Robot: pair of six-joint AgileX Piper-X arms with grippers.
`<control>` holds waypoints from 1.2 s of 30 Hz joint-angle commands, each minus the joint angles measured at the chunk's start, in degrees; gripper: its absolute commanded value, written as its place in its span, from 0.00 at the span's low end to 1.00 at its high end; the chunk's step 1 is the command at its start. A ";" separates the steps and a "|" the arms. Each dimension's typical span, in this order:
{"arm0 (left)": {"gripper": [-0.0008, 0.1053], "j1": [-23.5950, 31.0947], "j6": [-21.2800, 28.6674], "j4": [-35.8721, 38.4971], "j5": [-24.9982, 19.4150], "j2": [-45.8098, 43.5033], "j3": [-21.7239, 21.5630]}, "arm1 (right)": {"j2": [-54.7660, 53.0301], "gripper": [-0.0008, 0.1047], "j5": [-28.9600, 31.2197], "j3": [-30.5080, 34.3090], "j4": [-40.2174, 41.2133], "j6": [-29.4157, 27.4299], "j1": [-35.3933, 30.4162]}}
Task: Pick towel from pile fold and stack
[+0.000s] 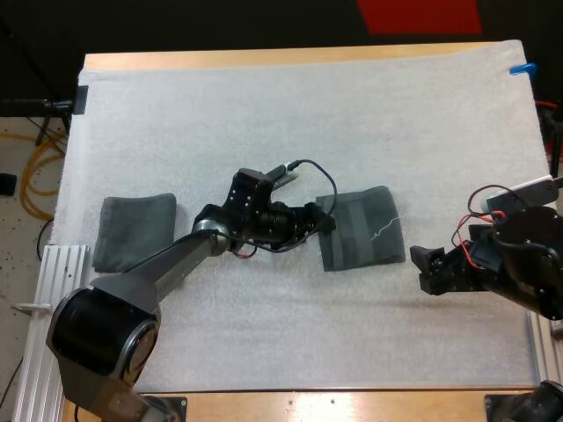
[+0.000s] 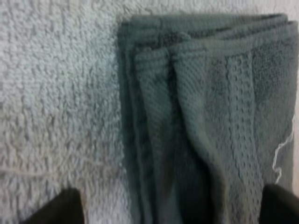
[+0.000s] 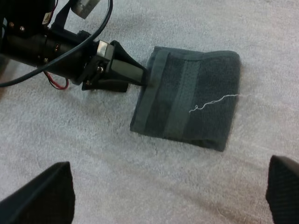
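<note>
White mat [image 1: 308, 114] covers most of the counter [image 1: 264, 58]. Bare wood shows as a thin strip along the far side & again along the near edge. Mat surface is nubbly, w/ faint wrinkles. Small black clamp [image 1: 81, 98] sits at the mat's far-left corner, w/ a dark rod running off to the left. Ribbed metal rail [image 1: 53, 264] lies just beside the mat's left edge, twd the near end. Left of the counter: speckled floor [image 1: 13, 220] w/ an orange cable [image 1: 40, 171] looped on it.

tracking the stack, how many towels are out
2. The left towel lies folded near the mat's left edge; the middle towel lies folded at the left gripper. More may hide under either.
</note>
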 commanded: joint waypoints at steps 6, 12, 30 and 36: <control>0.72 -0.77 -1.29 2.90 -1.03 -0.12 -1.05 | -0.11 0.77 -0.33 -0.20 0.04 -0.70 -0.07; 0.72 -4.28 -2.04 3.08 -3.63 -0.11 -1.77 | -0.11 0.77 -0.33 -0.20 -0.41 -0.70 -0.07; 0.68 -7.78 -4.87 4.15 -4.49 3.11 -6.02 | -0.11 0.77 -0.33 -0.20 0.00 -0.70 -0.07; 0.26 -7.78 -3.84 4.15 -4.49 3.11 -6.02 | -0.11 0.77 -0.33 -0.20 -0.01 -0.59 -0.07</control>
